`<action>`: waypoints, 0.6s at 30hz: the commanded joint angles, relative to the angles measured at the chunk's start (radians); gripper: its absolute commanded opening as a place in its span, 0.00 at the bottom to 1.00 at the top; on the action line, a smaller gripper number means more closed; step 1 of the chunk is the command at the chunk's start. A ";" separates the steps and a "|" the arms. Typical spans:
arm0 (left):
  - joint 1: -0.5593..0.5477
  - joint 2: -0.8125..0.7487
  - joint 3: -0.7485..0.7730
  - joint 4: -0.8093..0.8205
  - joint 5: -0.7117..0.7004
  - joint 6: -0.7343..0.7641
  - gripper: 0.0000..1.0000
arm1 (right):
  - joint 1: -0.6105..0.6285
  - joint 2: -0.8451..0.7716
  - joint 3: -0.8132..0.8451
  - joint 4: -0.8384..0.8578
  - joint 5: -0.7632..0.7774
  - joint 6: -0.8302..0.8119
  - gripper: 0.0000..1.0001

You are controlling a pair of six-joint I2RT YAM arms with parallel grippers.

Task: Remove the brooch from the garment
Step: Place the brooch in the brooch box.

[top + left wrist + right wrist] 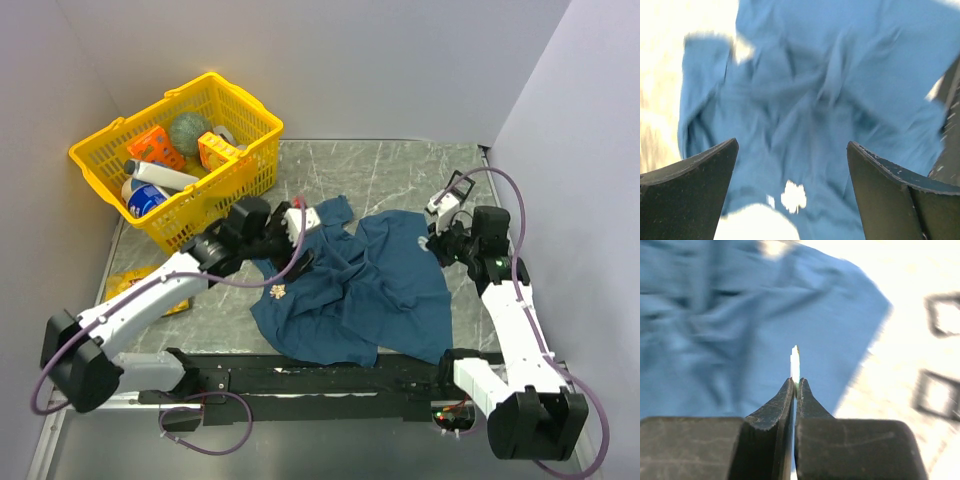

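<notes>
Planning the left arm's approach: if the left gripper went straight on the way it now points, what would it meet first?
Probably the garment, which fills the view between the open fingers of the left gripper; the brooch sits lower, off that line. Depth is unclear.

Pale grey walls (350, 60), grey marbled tabletop (400, 170), even light

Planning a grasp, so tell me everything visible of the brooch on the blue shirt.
The small, pale gold, flower-like brooch sits on the wrinkled dark blue cloth shirt, near its near-left edge, seemingly flat. The left wrist view shows it glaring white, detail lost, framed by the open left tool, which is clear of it. Only cloth touches it.
</notes>
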 commanded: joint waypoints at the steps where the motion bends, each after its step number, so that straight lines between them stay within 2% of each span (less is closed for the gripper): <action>1: 0.012 -0.112 -0.151 0.139 -0.223 -0.011 0.96 | 0.005 0.058 0.035 0.153 0.305 0.019 0.00; 5: 0.013 -0.101 -0.207 0.149 -0.358 -0.028 0.96 | 0.029 0.144 0.093 0.213 0.471 0.041 0.00; 12: 0.026 -0.087 -0.228 0.101 -0.338 0.012 0.96 | 0.095 0.374 0.225 0.331 0.764 -0.048 0.00; 14: 0.026 -0.105 -0.205 0.075 -0.369 0.022 0.96 | 0.098 0.460 0.255 0.365 0.795 -0.085 0.00; 18: 0.029 -0.201 -0.144 -0.084 -0.413 0.013 0.96 | 0.102 0.635 0.419 0.354 0.835 -0.127 0.00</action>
